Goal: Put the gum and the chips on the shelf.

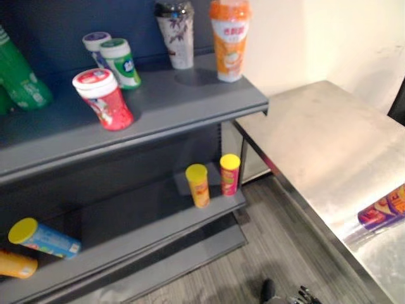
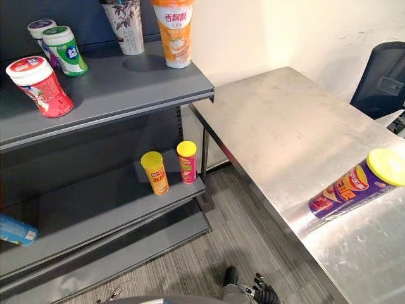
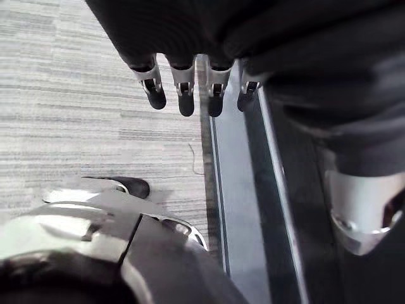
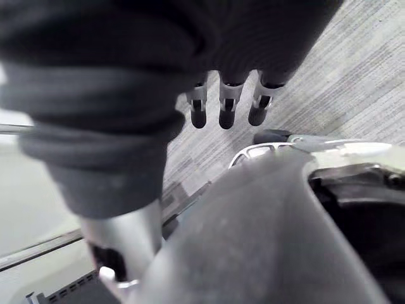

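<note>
Chips can (image 2: 354,187): upright on steel table (image 2: 285,126), 4 o'clock, well apart from hands.
Gum bottle (image 2: 39,85): upright on top shelf (image 2: 126,88), 10 o'clock.
Left hand (image 3: 183,88): relaxed, empty.
Right hand (image 4: 224,104): relaxed, empty.

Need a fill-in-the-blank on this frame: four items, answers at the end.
1. On the steel table, the purple chips can stands on its ____.
2. Just in front of the green gum bottle stands a ____ gum bottle.
3. On the lower shelf board, ____ small yellow-lidded cans stand upright.
4. The left hand and the right hand hang over the floor, fingers relaxed, holding ____.

Answers: base; red; four; nothing.
</note>
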Robot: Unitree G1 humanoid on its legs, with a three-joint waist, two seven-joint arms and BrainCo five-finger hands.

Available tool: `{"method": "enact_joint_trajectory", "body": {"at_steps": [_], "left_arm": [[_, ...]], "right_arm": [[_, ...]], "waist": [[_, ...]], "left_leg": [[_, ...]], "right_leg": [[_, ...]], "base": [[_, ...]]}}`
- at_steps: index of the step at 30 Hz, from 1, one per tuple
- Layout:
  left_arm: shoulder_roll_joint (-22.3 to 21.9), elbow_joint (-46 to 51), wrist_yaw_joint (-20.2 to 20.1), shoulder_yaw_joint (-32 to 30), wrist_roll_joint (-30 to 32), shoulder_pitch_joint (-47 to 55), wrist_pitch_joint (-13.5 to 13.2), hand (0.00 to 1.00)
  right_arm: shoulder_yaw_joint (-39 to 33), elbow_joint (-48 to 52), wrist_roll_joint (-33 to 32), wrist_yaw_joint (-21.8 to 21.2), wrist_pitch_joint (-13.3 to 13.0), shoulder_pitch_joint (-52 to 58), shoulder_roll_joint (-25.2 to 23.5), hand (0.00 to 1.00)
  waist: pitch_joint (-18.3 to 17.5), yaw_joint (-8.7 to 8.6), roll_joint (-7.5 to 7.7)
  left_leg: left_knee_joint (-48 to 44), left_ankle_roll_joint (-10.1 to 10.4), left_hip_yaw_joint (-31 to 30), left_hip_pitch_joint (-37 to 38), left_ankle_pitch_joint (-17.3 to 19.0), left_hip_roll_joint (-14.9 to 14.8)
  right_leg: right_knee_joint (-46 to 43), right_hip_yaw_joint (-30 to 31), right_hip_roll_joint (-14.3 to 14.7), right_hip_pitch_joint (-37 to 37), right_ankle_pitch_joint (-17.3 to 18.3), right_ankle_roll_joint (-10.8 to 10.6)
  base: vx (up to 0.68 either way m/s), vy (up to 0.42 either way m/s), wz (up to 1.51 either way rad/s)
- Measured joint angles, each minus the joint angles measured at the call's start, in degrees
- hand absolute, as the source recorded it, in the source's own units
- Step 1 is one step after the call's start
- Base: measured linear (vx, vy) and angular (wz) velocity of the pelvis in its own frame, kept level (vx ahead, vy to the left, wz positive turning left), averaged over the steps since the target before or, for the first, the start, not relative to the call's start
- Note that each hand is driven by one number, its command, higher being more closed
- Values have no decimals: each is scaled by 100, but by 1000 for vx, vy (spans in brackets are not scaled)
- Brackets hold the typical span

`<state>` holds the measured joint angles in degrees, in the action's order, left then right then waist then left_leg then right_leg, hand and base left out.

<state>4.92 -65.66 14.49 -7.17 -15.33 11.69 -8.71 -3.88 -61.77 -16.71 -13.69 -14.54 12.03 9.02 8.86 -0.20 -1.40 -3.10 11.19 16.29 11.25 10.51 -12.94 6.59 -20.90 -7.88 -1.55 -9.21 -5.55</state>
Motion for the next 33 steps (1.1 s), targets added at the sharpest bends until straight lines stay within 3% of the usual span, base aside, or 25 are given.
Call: {"method": "enact_joint_trajectory", "body": {"at_steps": [9, 20, 33], "left_arm": [[-26, -46, -230, -50, -458, -1, -34, 0], [-33, -54, -355, -43, -482, 2, -68, 0], [-29, -56, -360, 27, -452, 0, -70, 0]], "right_arm": [[-49, -222, -109, -70, -50, -69, -3, 0], [-201, -275, -236, -22, -36, -64, -57, 0], [-237, -334, -364, 345, -51, -70, -91, 0]], "waist": [[-17, 12, -18], [-18, 11, -35], [-9, -77, -52]], "left_leg": [[3, -9, -198, 0, 0, 31], [1, -13, -275, 0, 2, 30], [9, -13, 195, 305, 105, 23]], "right_leg": [[2, -183, -51, -121, 9, -21], [3, -229, -61, -188, 31, -46], [3, 200, 14, -171, 22, -50]], "base": [[24, 19, 11], [-3, 2, 4], [6, 20, -16]]}}
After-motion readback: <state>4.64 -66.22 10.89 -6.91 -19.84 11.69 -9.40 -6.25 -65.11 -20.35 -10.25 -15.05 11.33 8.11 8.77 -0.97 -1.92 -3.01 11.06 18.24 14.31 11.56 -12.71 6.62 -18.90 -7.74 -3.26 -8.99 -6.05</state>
